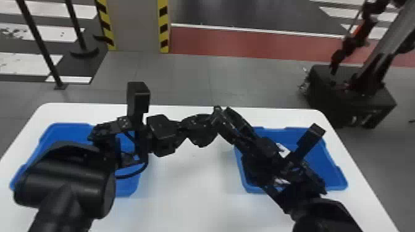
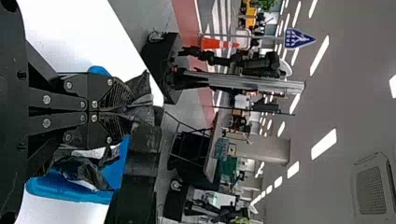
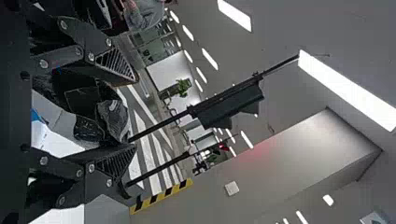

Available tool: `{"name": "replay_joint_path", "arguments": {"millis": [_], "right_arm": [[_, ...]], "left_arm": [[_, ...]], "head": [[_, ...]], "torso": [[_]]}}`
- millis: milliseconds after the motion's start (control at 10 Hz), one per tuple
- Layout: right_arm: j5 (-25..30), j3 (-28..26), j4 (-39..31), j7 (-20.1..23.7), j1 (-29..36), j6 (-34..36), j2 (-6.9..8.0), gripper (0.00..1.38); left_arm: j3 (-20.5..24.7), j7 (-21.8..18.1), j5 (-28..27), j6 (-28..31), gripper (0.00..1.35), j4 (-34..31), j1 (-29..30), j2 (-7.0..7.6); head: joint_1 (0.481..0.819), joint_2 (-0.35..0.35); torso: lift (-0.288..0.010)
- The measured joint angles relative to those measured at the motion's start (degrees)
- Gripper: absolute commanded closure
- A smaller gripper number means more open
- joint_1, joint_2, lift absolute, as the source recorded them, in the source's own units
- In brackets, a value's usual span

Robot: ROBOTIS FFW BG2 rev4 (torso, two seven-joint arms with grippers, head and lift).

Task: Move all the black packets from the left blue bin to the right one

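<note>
My left gripper (image 1: 207, 125) and right gripper (image 1: 221, 114) meet above the table between the left blue bin (image 1: 66, 129) and the right blue bin (image 1: 329, 172). In the left wrist view, the left gripper (image 2: 125, 108) is shut on a black packet (image 2: 141, 88) at its tips. The right wrist view has the right gripper (image 3: 133, 114) with its fingers apart, a crumpled black packet (image 3: 113, 117) lying between them. Black-and-white packets (image 2: 84, 170) lie in the right bin. My left arm covers much of the left bin's inside.
A white table (image 1: 191, 185) carries both bins. Across the right bin's near part stretches my right arm (image 1: 290, 176). Beyond the table, another robot's dark base (image 1: 345, 98) stands on the floor at right, with posts (image 1: 46, 55) at back left.
</note>
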Motion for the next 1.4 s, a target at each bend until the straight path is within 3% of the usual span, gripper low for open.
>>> {"name": "replay_joint_path", "arguments": {"millis": [100, 200, 400, 500, 700, 800, 1100, 1400], "right_arm": [[0.0, 0.0, 0.6, 0.0, -0.6, 0.1, 0.11, 1.15], [0.2, 0.0, 0.8, 0.0, -0.9, 0.0, 0.13, 1.27], [0.2, 0.0, 1.0, 0.2, -0.9, -1.0, 0.15, 1.28], [0.2, 0.1, 1.1, 0.6, -0.9, -1.3, 0.15, 1.28], [-0.5, 0.0, 1.6, 0.7, -1.1, -2.9, 0.13, 1.28], [-1.4, -0.7, 2.2, 0.6, -1.4, -4.1, -0.01, 1.28], [-1.0, -7.6, 3.3, -0.6, -1.8, -5.7, -1.62, 1.28], [2.2, -15.3, 10.4, -5.1, -1.8, -7.4, -5.99, 1.24]], "left_arm": [[-0.5, 0.0, 0.2, 0.3, 1.2, 0.0, -0.2, -0.02], [-0.8, 0.0, 0.3, 0.5, 1.2, 0.1, -0.3, -0.02], [-0.9, 0.0, 0.4, 0.5, 1.2, 0.1, -0.3, -0.04], [-0.7, 0.0, 0.5, 0.6, 1.08, 0.2, -0.2, -0.06], [0.5, 1.3, 0.8, 1.6, 0.19, 0.2, 0.8, -0.28], [2.0, 1.5, 0.6, 1.7, 0.07, 0.2, 2.1, -0.34], [9.3, 1.1, 2.4, -1.1, 0.17, -0.5, 8.6, -0.39], [17.4, 1.0, 3.8, -1.1, 0.17, -10.0, 17.6, -0.39]], "head": [[0.695, -0.121], [0.695, -0.123], [0.695, -0.126], [0.695, -0.124], [0.695, -0.119], [0.695, -0.114], [0.695, -0.127], [0.695, -0.183]], "torso": [[-0.11], [-0.11], [-0.11], [-0.11], [-0.11], [-0.11], [-0.11], [-0.11]]}}
